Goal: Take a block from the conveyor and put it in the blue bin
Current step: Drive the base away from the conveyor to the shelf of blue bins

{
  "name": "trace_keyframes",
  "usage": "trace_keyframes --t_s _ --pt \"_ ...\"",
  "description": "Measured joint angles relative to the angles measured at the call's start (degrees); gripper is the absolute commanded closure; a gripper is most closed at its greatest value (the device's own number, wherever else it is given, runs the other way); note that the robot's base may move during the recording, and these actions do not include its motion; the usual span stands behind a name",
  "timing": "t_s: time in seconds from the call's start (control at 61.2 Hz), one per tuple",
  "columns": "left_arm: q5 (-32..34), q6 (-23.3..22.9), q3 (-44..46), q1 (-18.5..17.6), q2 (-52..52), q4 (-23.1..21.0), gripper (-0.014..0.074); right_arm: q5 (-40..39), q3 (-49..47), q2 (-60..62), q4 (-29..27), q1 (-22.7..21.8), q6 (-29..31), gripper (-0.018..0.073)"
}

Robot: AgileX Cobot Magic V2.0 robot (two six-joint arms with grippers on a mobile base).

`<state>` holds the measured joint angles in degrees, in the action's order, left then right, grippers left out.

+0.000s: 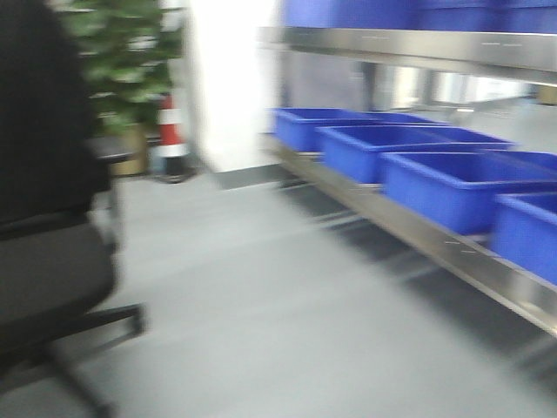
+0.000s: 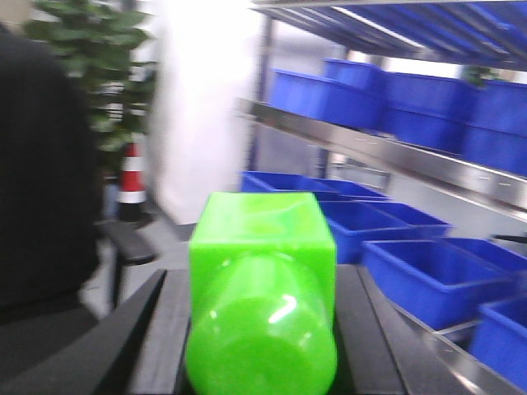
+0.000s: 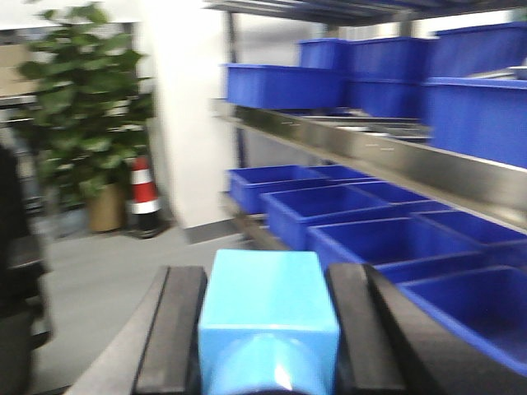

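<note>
In the right wrist view a light blue block (image 3: 268, 300) sits clamped between the black fingers of my right gripper (image 3: 268, 273), held in the air. My left gripper (image 2: 263, 276) is shut on a bright green block (image 2: 262, 239) with a rounded near end. Several blue bins (image 1: 461, 187) stand in a row on a low steel shelf to the right, open side up. The same bins (image 3: 387, 239) lie ahead and right of the right gripper, and ahead and right of the left one (image 2: 428, 280). The conveyor is out of view. All views are blurred by motion.
A black office chair (image 1: 43, 261) fills the left foreground. Behind it are a potted plant (image 1: 122, 61), a red-and-white cone (image 1: 171, 131) and a white pillar (image 1: 226, 78). The steel shelf edge (image 1: 418, 231) runs diagonally along the right, with an upper shelf of more bins (image 3: 461, 107).
</note>
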<state>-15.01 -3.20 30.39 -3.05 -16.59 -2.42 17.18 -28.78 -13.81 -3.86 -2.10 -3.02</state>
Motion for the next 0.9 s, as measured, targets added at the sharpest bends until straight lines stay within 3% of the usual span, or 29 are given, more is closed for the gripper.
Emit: trace_keyframes --t_s 0.899 --pt "0.00 0.00 0.00 0.00 0.00 0.00 0.0707 0.00 0.00 0.00 0.00 0.00 0.00 0.0721"
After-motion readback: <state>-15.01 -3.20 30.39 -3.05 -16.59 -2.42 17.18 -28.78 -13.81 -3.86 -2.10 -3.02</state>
